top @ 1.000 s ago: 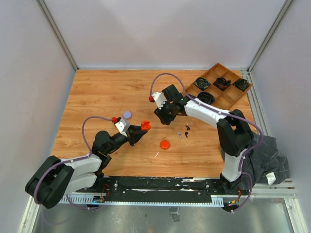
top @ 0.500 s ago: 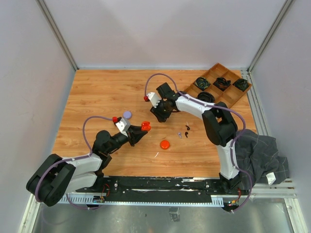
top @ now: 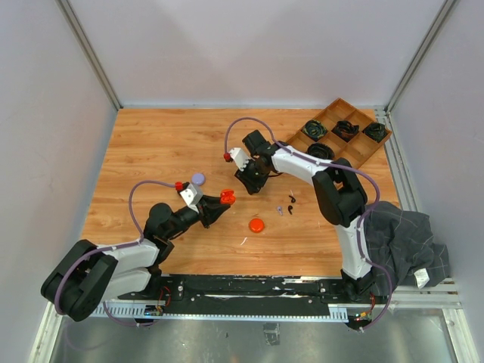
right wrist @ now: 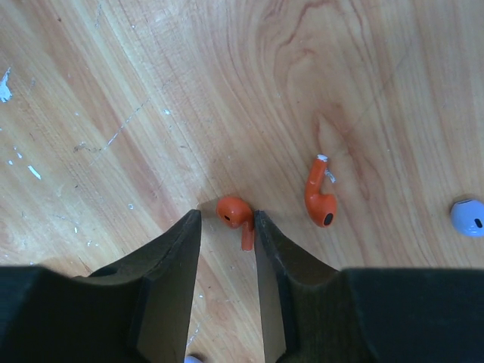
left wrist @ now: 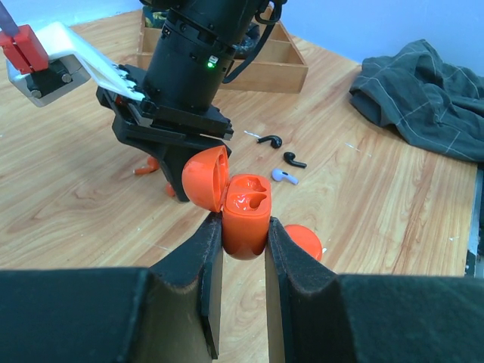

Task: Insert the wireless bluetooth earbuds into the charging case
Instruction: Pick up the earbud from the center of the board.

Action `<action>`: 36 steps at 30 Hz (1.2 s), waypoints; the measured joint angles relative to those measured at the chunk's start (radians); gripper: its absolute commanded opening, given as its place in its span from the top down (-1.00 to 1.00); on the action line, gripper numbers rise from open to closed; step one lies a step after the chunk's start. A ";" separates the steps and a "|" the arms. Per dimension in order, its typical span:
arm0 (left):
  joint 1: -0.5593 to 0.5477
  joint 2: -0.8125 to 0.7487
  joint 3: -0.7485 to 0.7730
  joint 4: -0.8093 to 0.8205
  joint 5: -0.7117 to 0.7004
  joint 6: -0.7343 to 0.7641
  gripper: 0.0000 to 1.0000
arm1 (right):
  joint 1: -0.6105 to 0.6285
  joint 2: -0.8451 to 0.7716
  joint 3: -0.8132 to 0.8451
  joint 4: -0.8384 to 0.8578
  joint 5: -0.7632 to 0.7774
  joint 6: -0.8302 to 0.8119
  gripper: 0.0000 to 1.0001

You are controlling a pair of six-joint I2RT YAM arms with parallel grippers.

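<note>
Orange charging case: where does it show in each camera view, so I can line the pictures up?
Top external: the orange charging case is left of centre, at the tip of the left claw.
Left wrist: centre of the picture, lid open, pinched between the claw's fingers.
Right wrist: not in it.
Shared landmark: the right claw, mid-table from above, behind the case in the left wrist view, lower centre in its own view.
</note>
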 measured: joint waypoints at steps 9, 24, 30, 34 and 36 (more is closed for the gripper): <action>0.000 0.012 0.002 0.006 0.011 -0.011 0.99 | 0.000 0.024 0.039 -0.032 0.015 0.033 0.33; 0.000 0.023 0.010 0.006 0.014 -0.016 1.00 | 0.001 0.040 0.070 -0.050 0.112 0.123 0.63; 0.000 0.027 0.011 0.007 0.016 -0.017 1.00 | 0.002 -0.014 -0.005 -0.082 0.194 0.202 0.64; 0.000 0.030 0.011 0.008 0.019 -0.020 0.99 | 0.002 -0.053 -0.063 -0.093 0.230 0.274 0.76; 0.000 0.034 0.011 0.010 0.021 -0.022 0.99 | 0.002 -0.076 -0.097 -0.090 0.241 0.301 0.81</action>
